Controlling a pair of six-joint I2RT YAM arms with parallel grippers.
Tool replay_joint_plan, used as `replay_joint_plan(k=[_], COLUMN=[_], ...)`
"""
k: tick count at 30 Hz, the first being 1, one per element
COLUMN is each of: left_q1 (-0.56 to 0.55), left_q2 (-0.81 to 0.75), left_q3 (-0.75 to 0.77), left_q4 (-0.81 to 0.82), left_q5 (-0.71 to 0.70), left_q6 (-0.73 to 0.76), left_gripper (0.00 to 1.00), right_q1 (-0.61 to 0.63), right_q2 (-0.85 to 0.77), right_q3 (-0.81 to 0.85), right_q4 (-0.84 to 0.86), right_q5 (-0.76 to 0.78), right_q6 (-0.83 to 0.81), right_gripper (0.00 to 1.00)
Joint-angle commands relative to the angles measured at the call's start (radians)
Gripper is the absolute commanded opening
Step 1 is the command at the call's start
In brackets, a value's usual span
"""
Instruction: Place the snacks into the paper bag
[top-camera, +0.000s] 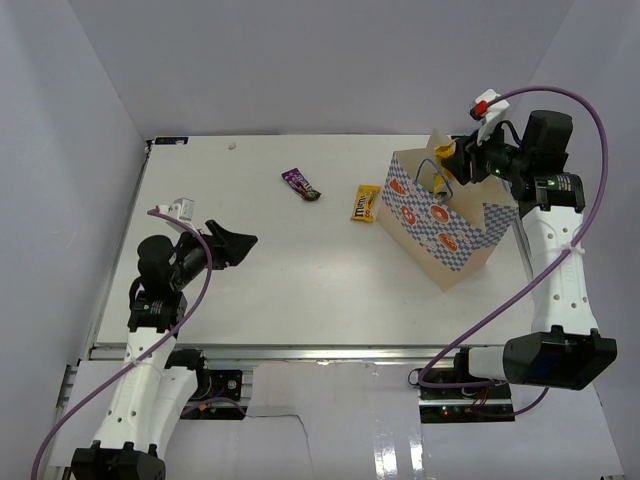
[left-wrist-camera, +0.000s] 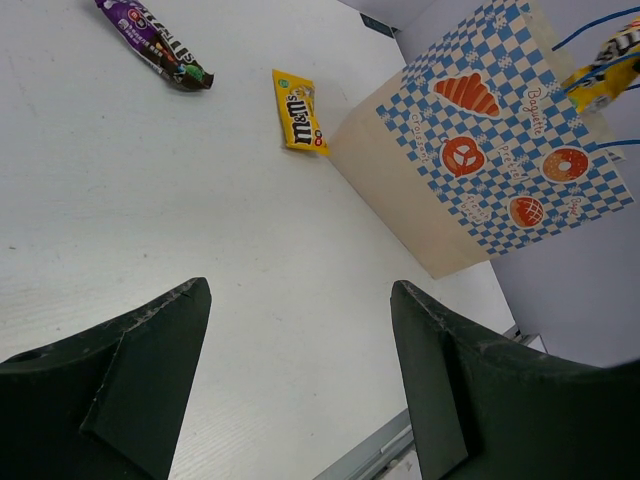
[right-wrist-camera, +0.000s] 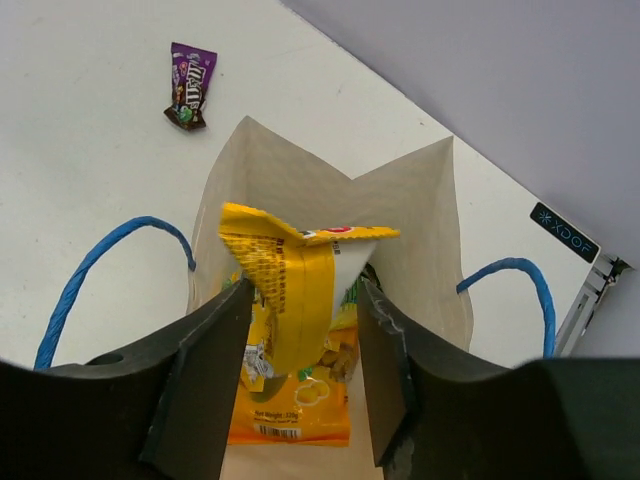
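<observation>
Snacks are split between the table and the bag. A purple flat candy packet (top-camera: 301, 184) lies on the white table (top-camera: 300, 290) toward its far side. A yellow M&M's pack (top-camera: 365, 202) lies to the right of it, near the bag's left corner but not touching it.

The tan kraft paper bag (top-camera: 425, 225), with its blue-and-white checkered front and red-orange pastry pictures, stands upright at the far right with its mouth open.

The right gripper (right-wrist-camera: 302, 300) hangs over that mouth. Its two black fingers (right-wrist-camera: 215, 360) are opening around a yellow-orange crinkly pouch (right-wrist-camera: 300, 270). The pouch hangs upright, its lower end down between the bag's walls and its top edge above the rim. The thin blue cord handles (right-wrist-camera: 90, 270) arch on either side of the fingers.

The left gripper (top-camera: 240, 243) is held over the near left of the table, well apart from the packets. Its jaws are spread wide with nothing between them.
</observation>
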Motion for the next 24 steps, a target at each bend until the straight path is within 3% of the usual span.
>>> replay_joint_plan(k=[1,3,10,13,18,22,24], left_q1=[0.002,0.002,0.002,0.002,0.002,0.002,0.002], left_q2=[-0.016,-0.011,-0.002,0.002,0.006,-0.016,-0.034], left_q3=[-0.002,0.001,0.013,0.012,0.007,0.001,-0.002], left_q4=[-0.009,-0.01,-0.021,-0.021,-0.039,-0.053,-0.067], left_q5=[0.008,0.004,-0.004,-0.005,-0.018,-0.028,-0.038], left_q6=[0.003,0.003,0.014,0.011,0.006,-0.005,-0.011], left_gripper=[0.84,0.84,0.84,0.84,0.84,0.84,0.84], right_q1=[-0.001,-0.001,0.002,0.055,0.307,0.567,0.624], right_q2=[-0.014,-0.005,0.098,0.193,0.288,0.365,0.427], right_q3=[0.024,0.063,0.276,0.446,0.612,0.592,0.552], right_q4=[0.004,-0.005,-0.074,-0.154,-0.217,-0.231,-0.226], right_q5=[0.016,0.011,-0.045,-0.026,0.105,0.245,0.289], right_q6=[-0.035,-0.024,0.014,0.008,-0.068,-0.148,-0.142], right_gripper=[0.53,0.57,0.59,0.62,0.63,0.63,0.64])
